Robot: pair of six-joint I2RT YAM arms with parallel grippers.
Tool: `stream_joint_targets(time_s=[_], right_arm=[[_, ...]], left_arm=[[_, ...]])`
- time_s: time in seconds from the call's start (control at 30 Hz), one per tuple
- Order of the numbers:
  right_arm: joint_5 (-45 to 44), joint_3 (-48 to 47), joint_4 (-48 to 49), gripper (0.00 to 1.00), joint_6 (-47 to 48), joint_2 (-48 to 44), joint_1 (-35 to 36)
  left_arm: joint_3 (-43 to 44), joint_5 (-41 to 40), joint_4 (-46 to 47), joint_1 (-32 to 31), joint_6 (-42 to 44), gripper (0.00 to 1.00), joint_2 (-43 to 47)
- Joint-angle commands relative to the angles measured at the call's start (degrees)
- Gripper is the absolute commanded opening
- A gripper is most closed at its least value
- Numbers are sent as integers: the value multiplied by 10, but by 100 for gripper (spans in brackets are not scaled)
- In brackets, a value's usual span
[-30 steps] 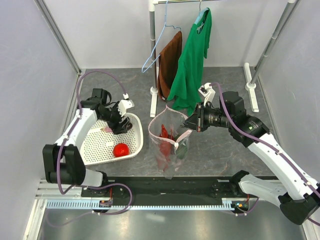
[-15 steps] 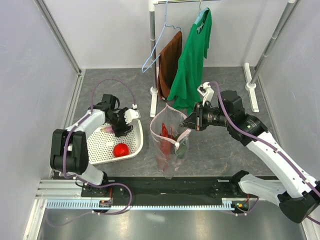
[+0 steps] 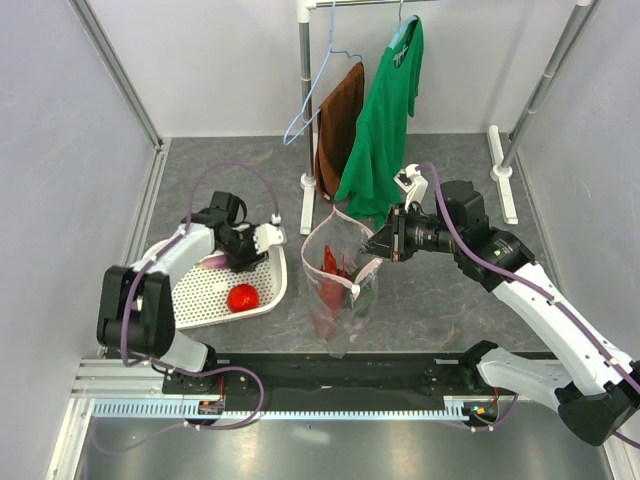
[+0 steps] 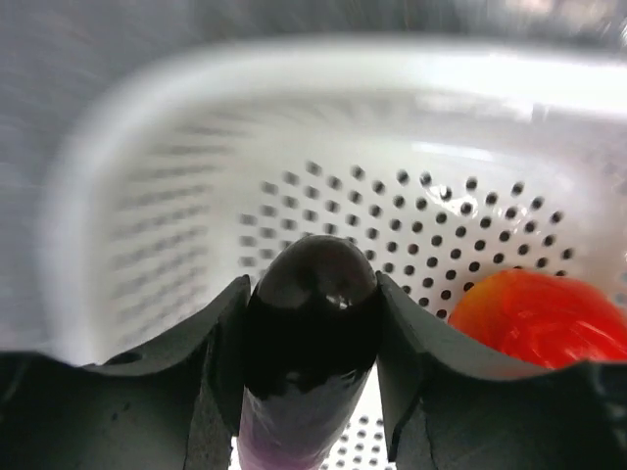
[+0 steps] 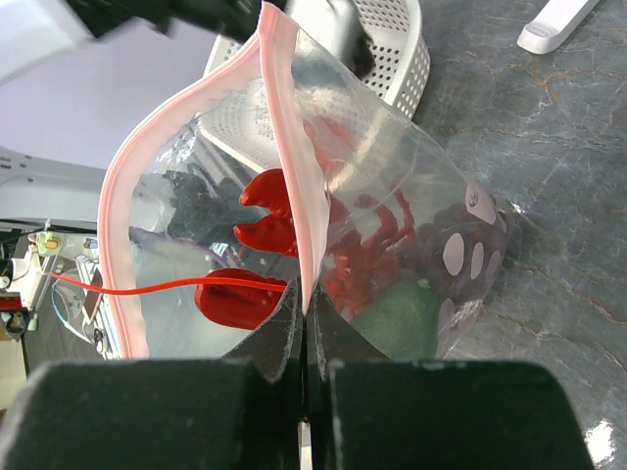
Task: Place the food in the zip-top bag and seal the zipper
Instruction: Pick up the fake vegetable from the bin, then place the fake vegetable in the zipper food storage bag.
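While left gripper [image 4: 312, 294] clamps a dark piece [image 4: 313, 338], possibly an eggplant, above the basket [image 4: 137, 206], right gripper [image 5: 306, 315] pinches the zipper [image 5: 284, 127]. Bag [image 5: 411, 215] hangs open.

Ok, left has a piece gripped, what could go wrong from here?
The smooth, rounded dark purple piece is held by its sides only, so the left gripper could lose it in transit. The right gripper pinches one spot of the zipper; the zip-top bag mouth looks narrow and floppy, so the piece may catch the lip.
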State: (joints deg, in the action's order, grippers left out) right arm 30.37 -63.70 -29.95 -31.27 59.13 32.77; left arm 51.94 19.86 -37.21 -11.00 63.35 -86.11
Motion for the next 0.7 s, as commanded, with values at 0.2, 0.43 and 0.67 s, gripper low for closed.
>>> stream_joint_targets(time_s=[0.2,0.43,0.67], right_arm=[[8,-27,31,0,0,0,-3],[20,-34,45,0,-7,5,-3],[26,-38,53,0,-13,9,-3]], left_arm=[[369,351,-12,-6,-439,10,166],[349,360,271,-83,-720,6,196],[323,342,394,-206,-770,5,156]])
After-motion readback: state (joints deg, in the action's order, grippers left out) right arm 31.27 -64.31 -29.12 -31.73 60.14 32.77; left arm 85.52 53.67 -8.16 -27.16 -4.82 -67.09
